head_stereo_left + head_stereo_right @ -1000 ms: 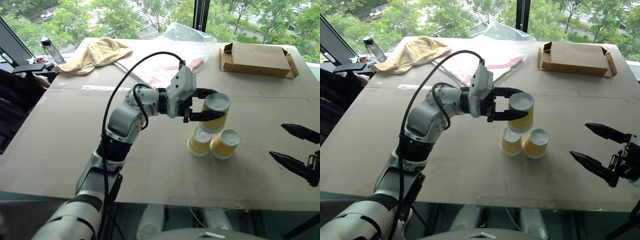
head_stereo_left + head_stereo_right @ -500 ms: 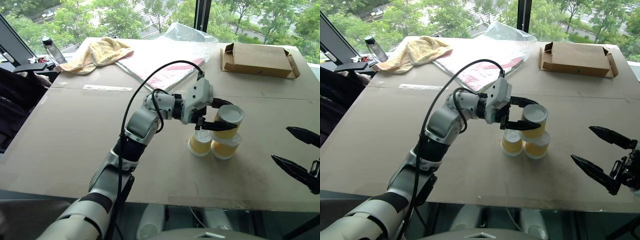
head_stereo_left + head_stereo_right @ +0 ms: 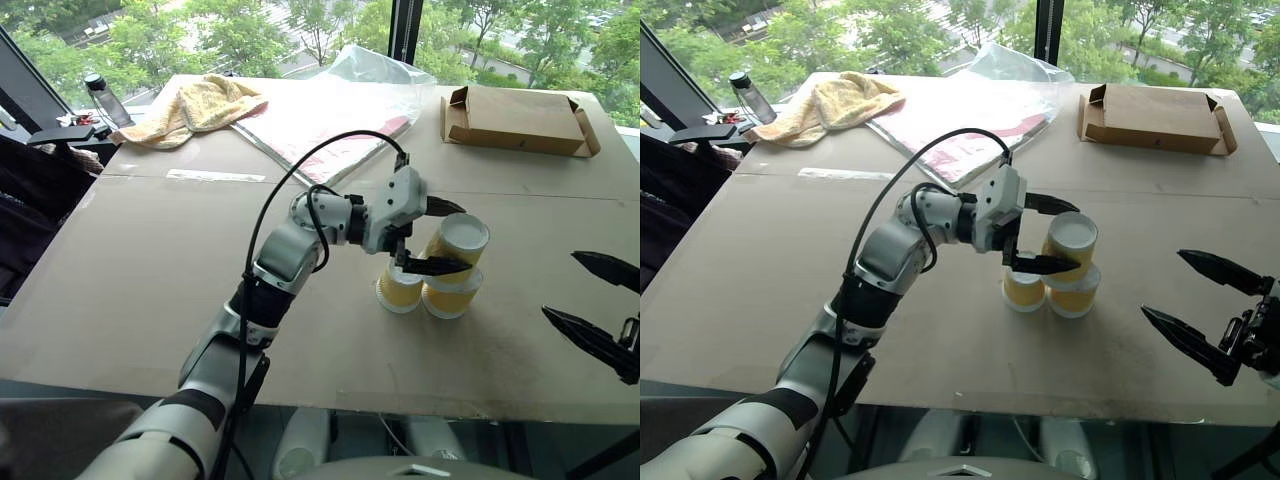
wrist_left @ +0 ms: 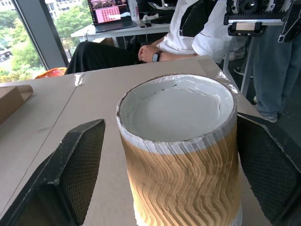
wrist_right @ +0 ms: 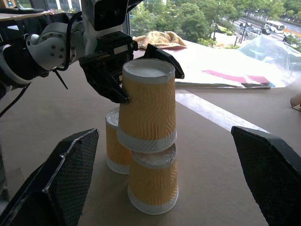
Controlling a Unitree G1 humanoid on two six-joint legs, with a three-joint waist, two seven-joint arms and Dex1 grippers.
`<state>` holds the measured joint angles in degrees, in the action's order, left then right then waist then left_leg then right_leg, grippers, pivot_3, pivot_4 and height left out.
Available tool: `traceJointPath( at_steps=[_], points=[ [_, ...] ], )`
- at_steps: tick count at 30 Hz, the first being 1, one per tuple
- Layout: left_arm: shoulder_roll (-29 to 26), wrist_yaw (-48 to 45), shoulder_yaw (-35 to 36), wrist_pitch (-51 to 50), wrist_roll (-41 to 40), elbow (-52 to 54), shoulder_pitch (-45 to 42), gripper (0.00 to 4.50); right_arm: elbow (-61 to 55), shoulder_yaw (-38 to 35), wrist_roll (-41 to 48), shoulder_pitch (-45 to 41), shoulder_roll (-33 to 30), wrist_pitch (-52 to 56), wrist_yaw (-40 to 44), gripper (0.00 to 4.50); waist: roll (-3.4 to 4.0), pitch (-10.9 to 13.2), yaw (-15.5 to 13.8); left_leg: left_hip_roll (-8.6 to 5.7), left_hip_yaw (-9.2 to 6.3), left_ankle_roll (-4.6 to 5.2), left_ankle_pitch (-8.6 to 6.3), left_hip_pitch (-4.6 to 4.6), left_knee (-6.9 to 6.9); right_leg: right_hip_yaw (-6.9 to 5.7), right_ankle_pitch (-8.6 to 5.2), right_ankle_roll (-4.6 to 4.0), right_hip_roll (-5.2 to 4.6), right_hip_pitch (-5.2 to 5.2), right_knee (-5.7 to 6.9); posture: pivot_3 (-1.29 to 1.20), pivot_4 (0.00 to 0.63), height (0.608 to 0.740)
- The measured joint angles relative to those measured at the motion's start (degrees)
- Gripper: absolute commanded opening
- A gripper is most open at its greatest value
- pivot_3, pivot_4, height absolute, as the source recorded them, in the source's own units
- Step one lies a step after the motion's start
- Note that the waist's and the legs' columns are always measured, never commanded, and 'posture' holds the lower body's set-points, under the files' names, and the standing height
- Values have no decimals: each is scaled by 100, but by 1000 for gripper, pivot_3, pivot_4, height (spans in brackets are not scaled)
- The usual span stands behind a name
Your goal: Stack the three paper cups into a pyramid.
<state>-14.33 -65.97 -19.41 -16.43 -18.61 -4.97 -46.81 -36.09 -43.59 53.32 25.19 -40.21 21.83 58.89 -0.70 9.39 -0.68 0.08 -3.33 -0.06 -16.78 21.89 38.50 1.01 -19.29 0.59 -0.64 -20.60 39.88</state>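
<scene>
My right gripper [image 3: 600, 312] sits nearest, at the right edge of the frame just below mid-height, fingers spread wide with nothing between them, well apart from the cups.

Just right of frame centre, on the brown counter [image 3: 140, 270], stand the two base cups, upside down and touching: the left base cup [image 3: 398, 289] and the right base cup [image 3: 452, 296]. The top cup [image 3: 456, 243] is on them, also upside down. From the right wrist view it looks to rest mostly on the right base cup, leaning out over the left one only a little, so it is not centred over the seam.

My left gripper [image 3: 437, 238] brackets the top cup, one finger on each side. In the left wrist view there is clear space between the left finger and the ribbed wall, so the jaws stand open and I hold nothing.

I judge this to be the release of the last cup. The next move calls for pulling the left gripper straight back toward the left of the frame without brushing the cup. Because the cup sits off to one side, a nudge could tip it; I may need to re-centre it for a proper pyramid.

Farther off, at the top of the frame, lie a cardboard box [image 3: 517, 120], a plastic sheet [image 3: 330, 115] and a yellow towel [image 3: 195, 108].
</scene>
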Motion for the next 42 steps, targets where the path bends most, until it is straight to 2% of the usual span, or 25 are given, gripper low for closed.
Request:
traceJointPath(
  at_steps=[9, 14, 18, 20, 24, 27, 28, 30, 33, 37, 42],
  points=[
    [-503, -166, 503, -1072, -932, 1270, 234, 4394, 150, 284, -87, -228, -29, -1, 74, 4500, 3, -1, 4, 1, -1, -1, 0, -1, 1, 0, 0, 0, -1, 2, 0, 0, 150, 740],
    [-899, -148, 572, -1337, -1041, 1616, 459, 4394, 317, 415, -123, -441, -134, -2, 117, 4500, 3, -1, 1, 1, -4, -1, 1, -1, 2, -2, 0, 0, -1, 2, 1, 0, 150, 740],
    [-950, 286, 1227, -1460, -1358, 1887, 587, 4394, 416, 519, -194, -491, -131, -73, 196, 4500, 2, -1, -3, 2, -4, -1, 0, 1, 3, -3, 0, 0, -3, 2, -1, 0, 150, 740],
    [-995, 755, 1842, -1771, -1787, 2110, 732, 4394, 530, 598, -291, -539, -103, -151, 228, 4500, 2, -1, 6, 3, -4, 0, 0, -1, 3, -3, 0, 0, -4, 2, 0, 0, 150, 740],
    [-1559, 1066, 2605, -2229, -2336, 2603, 1806, 4394, 950, 773, -588, -513, -51, -389, 429, 4500, 6, -2, 97, 4, -5, -1, 0, -5, -3, -2, 0, 0, -4, 1, -2, 0, 150, 740],
    [-2054, 1021, 2893, -2418, -2539, 2969, 2613, 4394, 1297, 905, -882, -469, -47, -631, 634, 4500, 5, -1, 103, 4, -4, -1, 0, -6, -2, -2, 0, 0, -7, 2, -2, 0, 150, 740],
    [-2391, 907, 3017, -2343, -2499, 3181, 3112, 4394, 1427, 961, -1006, -505, -25, -776, 725, 4500, 8, 0, 121, 4, -2, -1, 0, -10, -4, 2, 0, 0, -8, 3, -2, 0, 150, 740],
    [-2475, 856, 3025, -2309, -2437, 3192, 3292, 4394, 1510, 968, -1056, -473, -17, -837, 754, 4500, 13, -1, 114, 4, -2, 0, 0, -12, -5, 1, 0, 0, -10, 6, -2, 0, 150, 740],
    [-2920, 761, 2986, -1345, -1375, 3165, 4748, 4394, 1872, 1249, -1466, -591, 123, -1367, 929, 4500, 16, -2, 131, 4, -1, 4, -3, -20, -12, 4, -1, -1, -9, 8, -2, 0, 150, 740],
    [-2678, 904, 2786, -424, -615, 2872, 5671, 4394, 2639, 1457, -1755, -704, 334, -1765, 964, 4500, 19, 0, 45, 2, -3, 22, -13, -15, -10, -3, -1, -1, -18, 6, -3, 0, 150, 740],
    [-2306, 1320, 2743, 180, -193, 2790, 5882, 4394, 3015, 1595, -1940, -667, 367, -2097, 1102, 4500, 27, -5, 19, 2, -2, 23, -14, -17, -13, -3, -1, -1, -18, 6, -4, 0, 150, 740]
  ],
)
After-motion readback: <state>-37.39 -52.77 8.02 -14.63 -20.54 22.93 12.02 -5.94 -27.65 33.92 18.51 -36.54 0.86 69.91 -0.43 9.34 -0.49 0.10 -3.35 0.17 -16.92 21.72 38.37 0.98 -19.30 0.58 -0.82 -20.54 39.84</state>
